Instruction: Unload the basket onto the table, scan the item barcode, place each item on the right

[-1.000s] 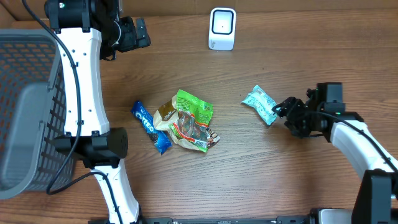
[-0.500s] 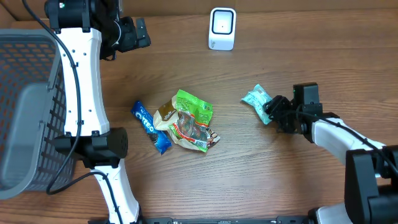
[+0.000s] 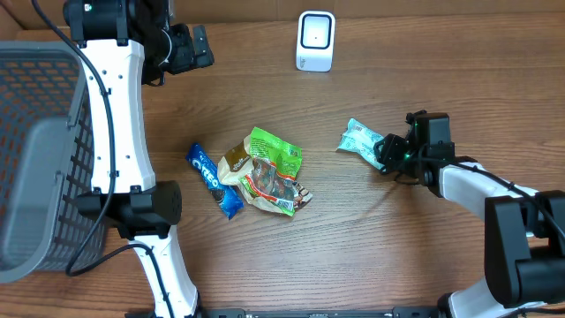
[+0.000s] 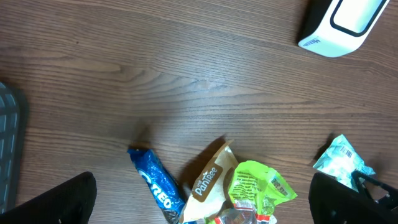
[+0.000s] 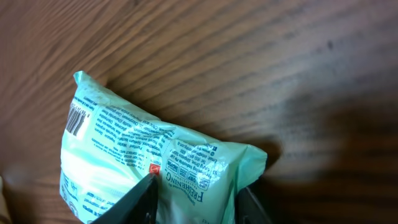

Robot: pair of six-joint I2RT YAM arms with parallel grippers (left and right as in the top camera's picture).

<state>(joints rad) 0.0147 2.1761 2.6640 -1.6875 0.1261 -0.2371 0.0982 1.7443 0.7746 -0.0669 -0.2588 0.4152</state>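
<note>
Leftward across the desk, the right end effector (image 3: pixel 385 150) has closed in on the mint-green packet (image 3: pixel 358 139), and the packet has shifted a little toward the far edge. Its fingers (image 5: pixel 144 200) now bracket the packet's near end but are still open, a printed barcode (image 5: pixel 74 118) showing at the opposite end. The packet lies flat, right of the desk's middle. The white scanner (image 3: pixel 315 40) stands upright at the far edge, well apart. The left end effector (image 3: pixel 196 51) hangs near the far left corner, spread wide and holding nothing. An Oreo pack (image 3: pixel 212 181) and a green snack bag (image 3: pixel 269 163) lie mid-desk, touching.
</note>
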